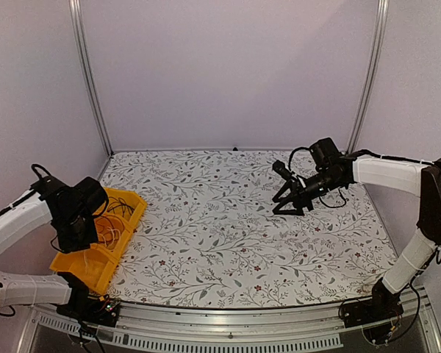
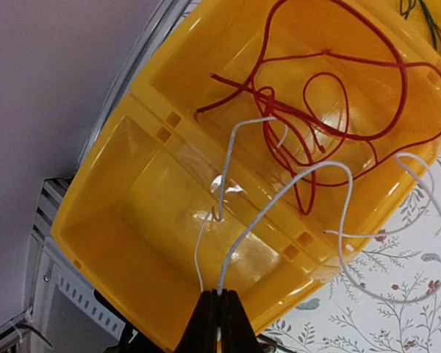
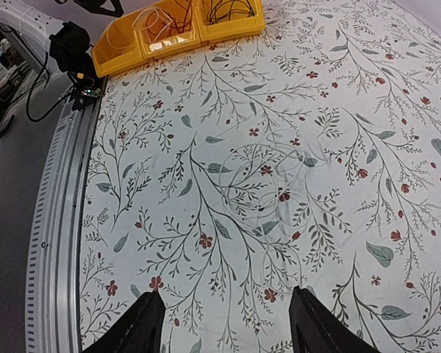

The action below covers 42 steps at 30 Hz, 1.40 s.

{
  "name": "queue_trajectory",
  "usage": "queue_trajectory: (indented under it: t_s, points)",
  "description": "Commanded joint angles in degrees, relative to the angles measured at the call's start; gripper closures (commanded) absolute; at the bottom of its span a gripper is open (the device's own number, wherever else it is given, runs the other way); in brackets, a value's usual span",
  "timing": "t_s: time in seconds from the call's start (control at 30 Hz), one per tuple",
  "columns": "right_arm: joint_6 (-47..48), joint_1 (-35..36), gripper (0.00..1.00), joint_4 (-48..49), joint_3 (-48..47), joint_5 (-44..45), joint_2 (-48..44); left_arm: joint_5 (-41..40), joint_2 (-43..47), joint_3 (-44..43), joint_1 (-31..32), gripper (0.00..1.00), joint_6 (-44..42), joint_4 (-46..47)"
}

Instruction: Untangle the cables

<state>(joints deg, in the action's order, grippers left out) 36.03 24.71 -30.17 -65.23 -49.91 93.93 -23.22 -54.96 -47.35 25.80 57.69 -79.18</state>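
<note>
1. Pinching a white cable (image 2: 228, 154): two strands of it run into the left gripper (image 2: 220, 320), whose jaws are pressed together on it right over the yellow bin (image 2: 125, 220)
2. White cable crosses the near compartment and the divider, loops over the red one, and part arcs in the air above the bin
3. Red cable (image 2: 325, 51) lies in loose overlapping loops inside the next compartment, tangled on itself
4. Dark cables (image 2: 426, 22) sit in the compartment beyond that, barely in view at the corner
5. Very faint pale cable loops (image 3: 268, 173) lie on the tablecloth mid-table, ahead of the right gripper (image 3: 226, 293); hard to trace
6. Right gripper jaws spread wide, nothing between them, hovering above the cloth well apart from the bin
7. Bin sits at the table's left edge, left arm above it
</note>
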Motion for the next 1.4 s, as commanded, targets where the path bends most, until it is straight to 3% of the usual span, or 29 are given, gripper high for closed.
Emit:
queue_trajectory:
  t_s: [0.0, 0.33, 0.5, 0.7, 0.9, 1.0, 1.13, 1.37]
  points:
    - [1.21, -0.01, 0.38, -1.01, -0.02, -0.85, 0.36, -1.23, -5.75, 0.21, -0.93, 0.95, 1.26, -0.32]
    - [1.59, -0.01, 0.38, -1.55, 0.11, -0.50, 0.21, -0.97, -21.16, -1.14, -2.13, 1.00, -2.16, 1.60]
    - [1.59, -0.01, 0.38, -1.51, 0.46, 0.19, -0.49, -0.64, -26.22, -2.90, -2.33, 1.00, -3.48, 7.10]
    - [1.26, 0.00, 0.38, -0.76, 1.27, 1.64, -1.63, -5.34, -31.81, -6.08, -2.47, 1.00, -5.13, 11.54]
    - [1.23, 0.00, 0.39, -0.83, 1.24, 2.61, -1.22, -13.98, -41.90, -16.21, -2.71, 1.00, -10.29, 16.13]
    - [1.28, 0.01, 0.39, -0.69, 1.45, 3.29, -1.21, -16.26, -45.90, -24.49, -1.81, 1.00, -9.71, 11.37]
    - [1.49, -0.01, 0.39, -0.42, 1.95, 4.38, -1.29, -18.45, -42.32, -31.93, 0.97, 1.00, -7.79, 4.98]
    - [1.67, -0.01, 0.39, -0.77, 1.48, 4.06, -0.75, -11.45, -33.91, -34.12, 0.88, 1.00, -9.05, 2.26]
